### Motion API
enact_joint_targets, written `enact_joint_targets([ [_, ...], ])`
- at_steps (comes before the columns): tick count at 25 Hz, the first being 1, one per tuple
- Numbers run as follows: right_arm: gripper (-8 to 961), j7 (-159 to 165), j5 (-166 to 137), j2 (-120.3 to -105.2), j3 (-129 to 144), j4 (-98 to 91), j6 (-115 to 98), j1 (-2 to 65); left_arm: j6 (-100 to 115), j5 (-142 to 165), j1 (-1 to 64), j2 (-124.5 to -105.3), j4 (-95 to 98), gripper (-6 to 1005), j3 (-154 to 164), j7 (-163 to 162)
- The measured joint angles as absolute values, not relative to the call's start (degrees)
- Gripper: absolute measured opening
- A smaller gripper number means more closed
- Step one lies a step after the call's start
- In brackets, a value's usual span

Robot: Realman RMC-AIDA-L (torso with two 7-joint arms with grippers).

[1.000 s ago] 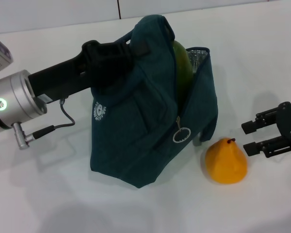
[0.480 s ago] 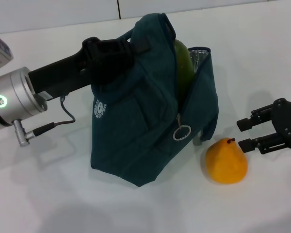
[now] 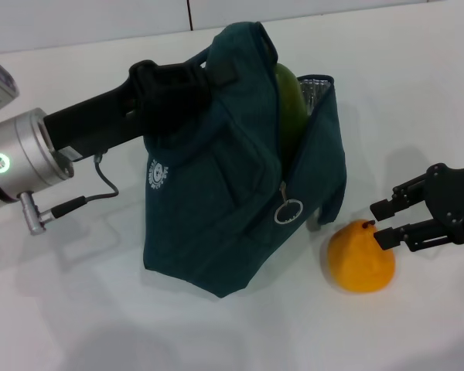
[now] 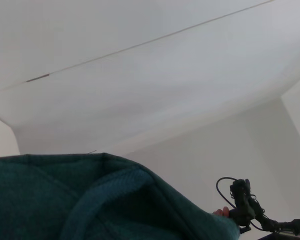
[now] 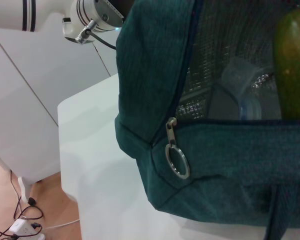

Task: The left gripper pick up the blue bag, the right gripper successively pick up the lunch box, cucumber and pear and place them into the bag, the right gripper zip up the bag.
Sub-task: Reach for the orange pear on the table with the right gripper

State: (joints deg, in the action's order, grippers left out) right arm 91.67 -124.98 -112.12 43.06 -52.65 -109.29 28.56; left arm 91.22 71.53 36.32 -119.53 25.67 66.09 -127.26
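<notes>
This looks like a robotics lab or test room. A plain white counter stands against bare white wall panels. Beside the counter, loose cables and a power strip lie on a wood-toned floor.

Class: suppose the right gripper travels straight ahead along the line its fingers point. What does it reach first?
Most likely the pear: the right gripper is open, its fingers aimed at the pear's stem end, the blue bag beyond. Depth is uncertain.
</notes>
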Motion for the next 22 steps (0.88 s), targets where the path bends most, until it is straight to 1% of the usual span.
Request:
enact_joint_targets([
  [6, 446, 91.67, -124.98, -112.22, 43.07, -52.66, -109.02, 28.56, 91.27, 71.53, 36.21, -119.53, 25.67, 54, 66.12, -127.26],
  [14, 411, 91.52, -124.98, -112.99, 43.08, -53.87, -108.57, 28.76, 91.37, 71.54, 36.21, -119.53, 25.66, 54, 66.13, -127.1],
  [22, 375, 91.62, -124.99, -113.2, 43.74, -54.06, -108.1, 28.75, 91.41, 71.54, 36.21, -119.48, 25.67, 54, 66.09, -127.09],
])
